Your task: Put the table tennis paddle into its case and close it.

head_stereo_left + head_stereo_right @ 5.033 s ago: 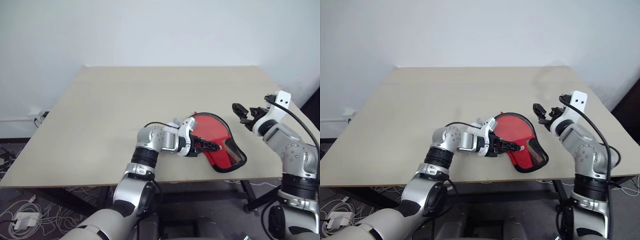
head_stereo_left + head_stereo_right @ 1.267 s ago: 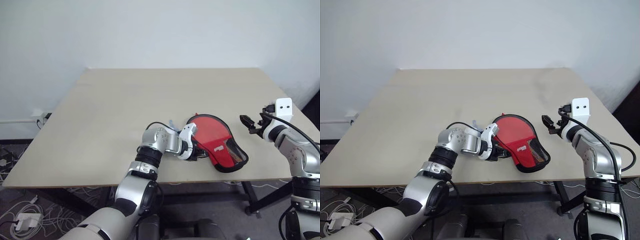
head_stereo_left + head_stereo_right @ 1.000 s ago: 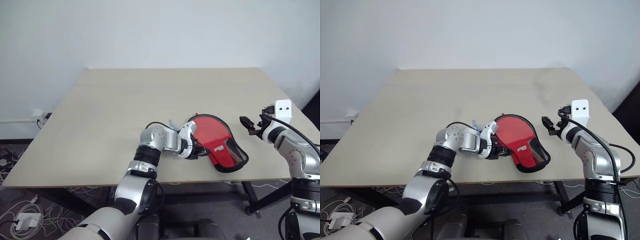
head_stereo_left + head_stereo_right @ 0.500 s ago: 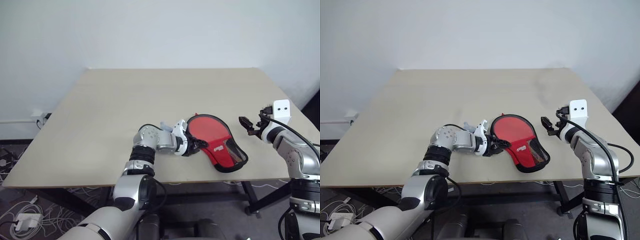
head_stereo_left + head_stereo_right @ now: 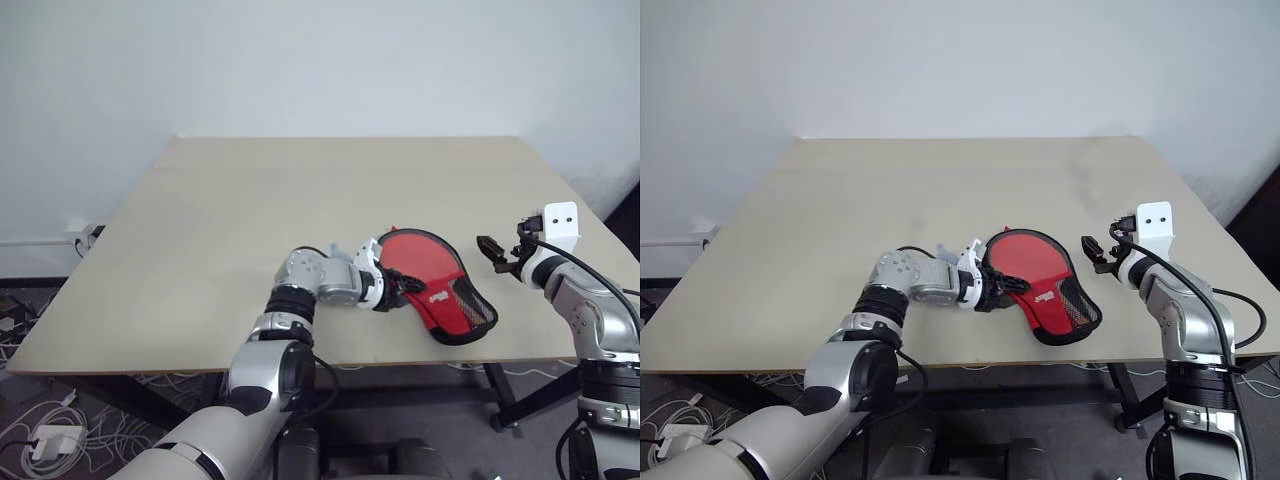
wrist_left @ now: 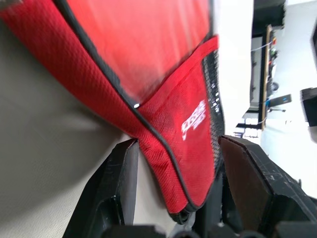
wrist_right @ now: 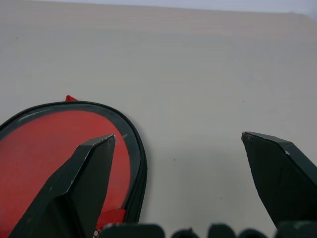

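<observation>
The case [image 5: 447, 300] lies near the table's front edge, its red flap with white logo and mesh folded over one end. Inside its black zipper rim shows the round red face of the table tennis paddle [image 5: 415, 255]; the handle is hidden. My left gripper [image 5: 400, 288] lies level at the case's left side, half open. In the left wrist view its fingers [image 6: 119, 178] straddle the folded red edge of the case [image 6: 168, 124]. My right gripper [image 5: 487, 247] hovers open to the right of the case, apart from it, with nothing between its fingers [image 7: 89, 173].
The beige table [image 5: 250, 220] stretches far back and to the left. Its front edge runs just below the case, and its right edge passes under my right arm. Cables and a power adapter [image 5: 45, 437] lie on the floor at the lower left.
The left gripper's jaws have gone from open to half open, and its wrist has rolled beside the case. The case has stayed put, and the right arm has shifted a little.
</observation>
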Tool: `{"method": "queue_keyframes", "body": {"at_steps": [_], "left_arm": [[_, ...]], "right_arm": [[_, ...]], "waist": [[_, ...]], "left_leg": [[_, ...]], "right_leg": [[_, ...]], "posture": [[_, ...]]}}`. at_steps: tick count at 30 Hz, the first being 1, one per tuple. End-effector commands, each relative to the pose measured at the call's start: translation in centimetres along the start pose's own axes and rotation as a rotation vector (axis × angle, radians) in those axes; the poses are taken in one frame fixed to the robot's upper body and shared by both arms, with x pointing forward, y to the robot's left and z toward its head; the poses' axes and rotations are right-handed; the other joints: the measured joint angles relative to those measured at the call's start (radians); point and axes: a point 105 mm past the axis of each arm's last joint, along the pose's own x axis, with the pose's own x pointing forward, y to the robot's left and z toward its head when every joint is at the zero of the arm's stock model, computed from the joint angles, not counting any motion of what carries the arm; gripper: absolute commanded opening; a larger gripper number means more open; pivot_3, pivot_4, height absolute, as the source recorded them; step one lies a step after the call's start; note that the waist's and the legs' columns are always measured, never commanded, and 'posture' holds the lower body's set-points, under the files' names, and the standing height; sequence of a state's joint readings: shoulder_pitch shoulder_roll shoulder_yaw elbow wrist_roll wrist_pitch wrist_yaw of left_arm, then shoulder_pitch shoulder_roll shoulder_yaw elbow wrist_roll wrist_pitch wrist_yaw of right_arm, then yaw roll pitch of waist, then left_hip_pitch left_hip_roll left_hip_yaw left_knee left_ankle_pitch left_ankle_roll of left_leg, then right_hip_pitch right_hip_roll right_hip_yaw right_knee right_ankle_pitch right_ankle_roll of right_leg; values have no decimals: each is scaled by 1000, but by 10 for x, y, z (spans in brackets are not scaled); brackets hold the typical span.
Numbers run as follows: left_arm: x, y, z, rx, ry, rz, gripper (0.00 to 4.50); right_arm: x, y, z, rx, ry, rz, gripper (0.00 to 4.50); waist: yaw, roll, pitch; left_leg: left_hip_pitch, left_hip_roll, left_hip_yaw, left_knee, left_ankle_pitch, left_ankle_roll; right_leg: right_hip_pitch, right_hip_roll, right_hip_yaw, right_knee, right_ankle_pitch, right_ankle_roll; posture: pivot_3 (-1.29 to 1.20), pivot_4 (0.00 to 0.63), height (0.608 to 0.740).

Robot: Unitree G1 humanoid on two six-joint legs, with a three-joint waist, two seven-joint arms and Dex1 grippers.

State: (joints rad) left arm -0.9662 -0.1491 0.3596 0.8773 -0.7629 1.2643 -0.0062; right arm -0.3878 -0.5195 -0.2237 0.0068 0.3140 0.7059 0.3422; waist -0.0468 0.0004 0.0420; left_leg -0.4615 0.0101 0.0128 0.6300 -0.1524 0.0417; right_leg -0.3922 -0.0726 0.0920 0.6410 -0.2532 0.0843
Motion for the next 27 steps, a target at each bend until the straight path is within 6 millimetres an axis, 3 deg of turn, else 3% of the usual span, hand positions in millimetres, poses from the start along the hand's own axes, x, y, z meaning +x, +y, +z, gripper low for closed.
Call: {"method": "queue_keyframes", "body": {"at_steps": [1,5,7,14,21,27], "left_arm": [[46,-44,-52,11,166,-95,2666],[47,-45,-53,11,165,-103,2666],[48,-44,-51,15,155,-103,2305],[46,-51,-50,12,150,-156,35],[45,-48,-50,7,159,-157,35],[30,-40,-41,-18,169,-153,35]], "right_arm": [[-3,1,21,-26,-81,-6,4450],[-4,0,21,-25,-82,-12,4450],[-4,-2,21,-26,-81,-19,4450],[-3,0,21,-25,-82,-19,4450],[-3,2,17,-33,-74,-17,4450],[-5,4,19,-26,-76,7,4450]], "waist": [[0,0,0],[0,0,0],[0,0,0],[0,0,0],[0,0,0],[0,0,0]], "left_leg": [[0,0,0,0,0,0],[0,0,0,0,0,0],[0,0,0,0,0,0],[0,0,0,0,0,0],[0,0,0,0,0,0],[0,0,0,0,0,0]], "right_leg": [[0,0,0,0,0,0],[0,0,0,0,0,0],[0,0,0,0,0,0],[0,0,0,0,-1,-2],[0,0,0,0,-1,-2],[0,0,0,0,-1,-1]], "posture": [[0,0,715],[0,0,715],[0,0,715],[0,0,715],[0,0,715],[0,0,715]]}}
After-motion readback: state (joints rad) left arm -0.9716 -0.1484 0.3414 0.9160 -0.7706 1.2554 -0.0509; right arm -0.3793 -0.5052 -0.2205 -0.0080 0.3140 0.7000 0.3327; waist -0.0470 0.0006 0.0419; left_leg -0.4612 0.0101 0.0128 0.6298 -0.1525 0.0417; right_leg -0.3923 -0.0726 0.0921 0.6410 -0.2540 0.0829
